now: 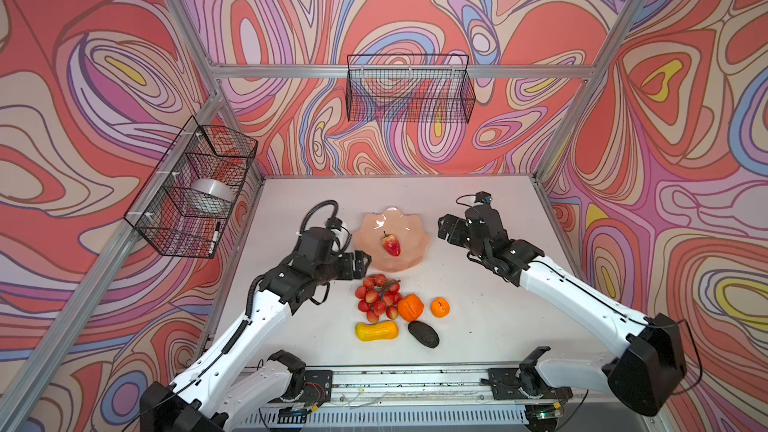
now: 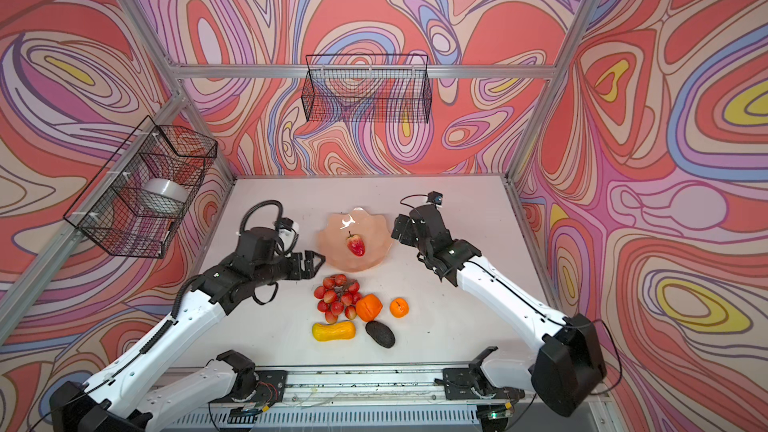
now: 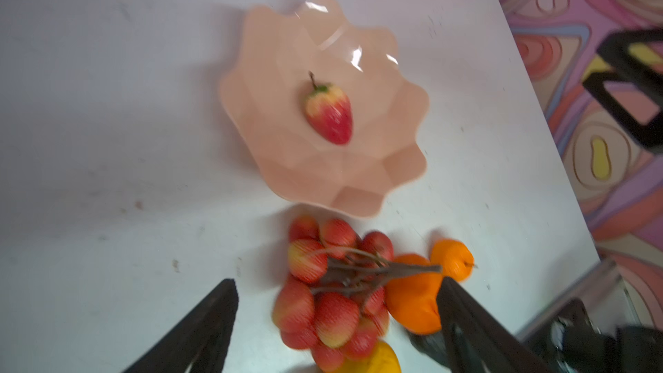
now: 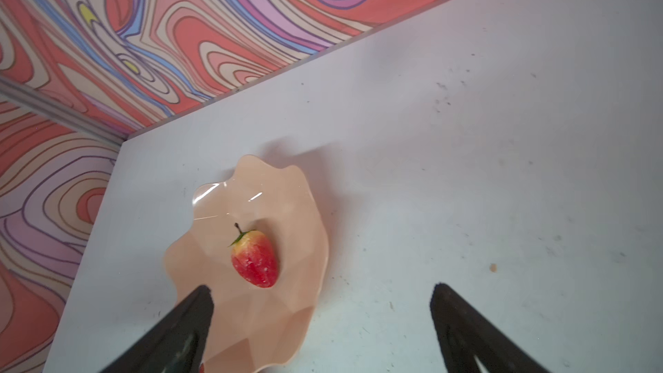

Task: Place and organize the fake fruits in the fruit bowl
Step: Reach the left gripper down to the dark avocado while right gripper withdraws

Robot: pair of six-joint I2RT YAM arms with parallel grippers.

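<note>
White table (image 1: 498,317) under glossy peach scalloped bowl (image 1: 409,257)

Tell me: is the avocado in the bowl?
No, the avocado lies on the table, apart from the bowl, which holds only the strawberry.

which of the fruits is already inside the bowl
The strawberry, alone in the pink bowl. The grapes, orange, tangerine, gourd and avocado sit on the table.
</note>
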